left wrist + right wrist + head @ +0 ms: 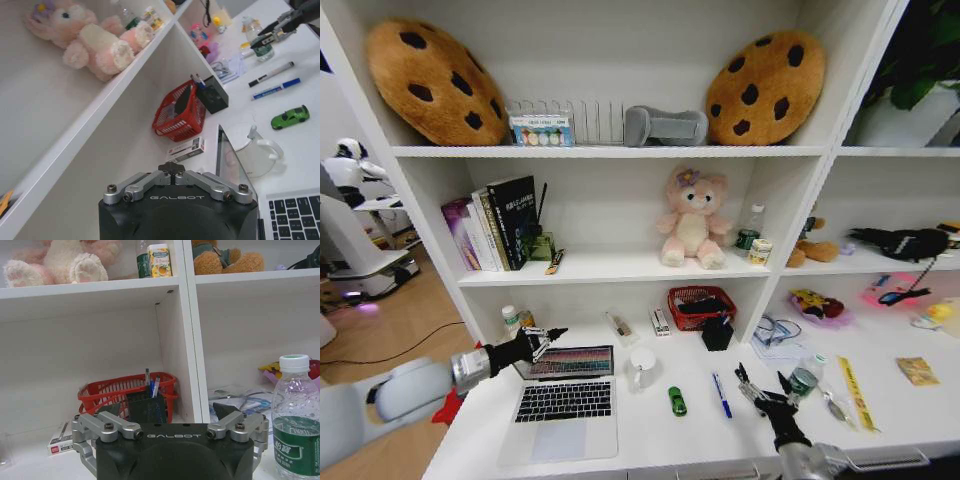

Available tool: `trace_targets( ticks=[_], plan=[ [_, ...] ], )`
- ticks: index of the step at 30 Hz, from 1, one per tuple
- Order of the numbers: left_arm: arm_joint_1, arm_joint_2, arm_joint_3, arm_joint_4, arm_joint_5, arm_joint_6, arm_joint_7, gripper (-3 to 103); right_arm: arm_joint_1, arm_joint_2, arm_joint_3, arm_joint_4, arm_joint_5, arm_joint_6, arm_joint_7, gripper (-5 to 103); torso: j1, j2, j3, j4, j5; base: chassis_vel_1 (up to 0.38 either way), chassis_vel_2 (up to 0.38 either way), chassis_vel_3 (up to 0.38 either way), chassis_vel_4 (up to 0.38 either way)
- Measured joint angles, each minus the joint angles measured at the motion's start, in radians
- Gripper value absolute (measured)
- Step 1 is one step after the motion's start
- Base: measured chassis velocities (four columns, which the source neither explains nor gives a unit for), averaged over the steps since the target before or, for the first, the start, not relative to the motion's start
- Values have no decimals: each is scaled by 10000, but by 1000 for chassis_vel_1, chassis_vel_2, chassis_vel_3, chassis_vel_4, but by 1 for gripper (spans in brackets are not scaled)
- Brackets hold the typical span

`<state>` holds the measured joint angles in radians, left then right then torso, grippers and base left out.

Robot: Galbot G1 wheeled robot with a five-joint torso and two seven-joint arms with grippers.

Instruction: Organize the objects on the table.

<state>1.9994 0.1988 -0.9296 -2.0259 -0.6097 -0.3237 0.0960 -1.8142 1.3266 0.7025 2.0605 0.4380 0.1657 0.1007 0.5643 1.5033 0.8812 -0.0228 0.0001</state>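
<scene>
Head view: the table (650,430) is a long, smooth white desk top joined to a tall white shelving unit (620,152); wooden floor shows at the left. The silver laptop (563,400) stands open near the front left, black keys facing up, its screen tilted back. The white mug (642,367) is just beside its right edge. Further right lie the small green toy car (677,401) and the blue pen (721,394), apart from each other. The left gripper (552,336) hovers at the top edge of the laptop screen, fingers closed. The right gripper (762,384) hangs over the desk right of the blue pen, its 2 fingers apart, near a clear water bottle (803,378) and a yellow ruler (855,392). A red mesh basket (701,306) and a black pen holder (717,332) stand at the back.

Left wrist view: the glossy toy car (290,116), the blue pen (276,88) and a black pen (270,74) with a white barrel lie in a loose row on bare desk. The plush pink bear (87,37) sits on the shelf above. This gripper's own fingers meet here.

Right wrist view: the ribbed bottle (296,425) with green label stands close; pens stick upright from the holder (146,407) before the basket (127,390).
</scene>
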Motion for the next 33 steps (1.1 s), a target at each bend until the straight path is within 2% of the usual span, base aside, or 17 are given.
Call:
trace_targets(
  ticks=[1,2,5,12,20,30,33],
  plan=[
    [-412,425,430,110,-140,-99,100,0,-2,24,-28,0,-33,7,7,100,1,-1,0,-1,0,0,0,0,0],
    [-412,425,430,110,-140,-99,100,0,-2,24,-28,0,-33,7,7,100,1,-1,0,-1,0,0,0,0,0],
    [-1266,984,1411,156,-286,-255,318,0,7,62,-47,-9,-29,26,19,100,1,-1,0,1,1,0,0,0,0],
    [-1192,1086,1633,249,-88,-304,478,0,71,51,-47,-69,29,49,40,100,0,0,-2,2,-1,0,0,0,0],
    [-899,684,1568,325,703,-305,600,0,-31,44,-65,-69,29,139,61,100,0,0,-2,2,-2,0,0,0,0],
    [-1152,273,1853,-242,1078,-213,354,0,48,49,-170,-113,9,147,155,100,0,1,-2,2,0,0,0,0,0],
    [-679,-714,1751,-581,1518,116,15,0,194,-23,-162,-78,209,78,232,100,0,1,-2,0,1,0,0,0,0]
  ],
)
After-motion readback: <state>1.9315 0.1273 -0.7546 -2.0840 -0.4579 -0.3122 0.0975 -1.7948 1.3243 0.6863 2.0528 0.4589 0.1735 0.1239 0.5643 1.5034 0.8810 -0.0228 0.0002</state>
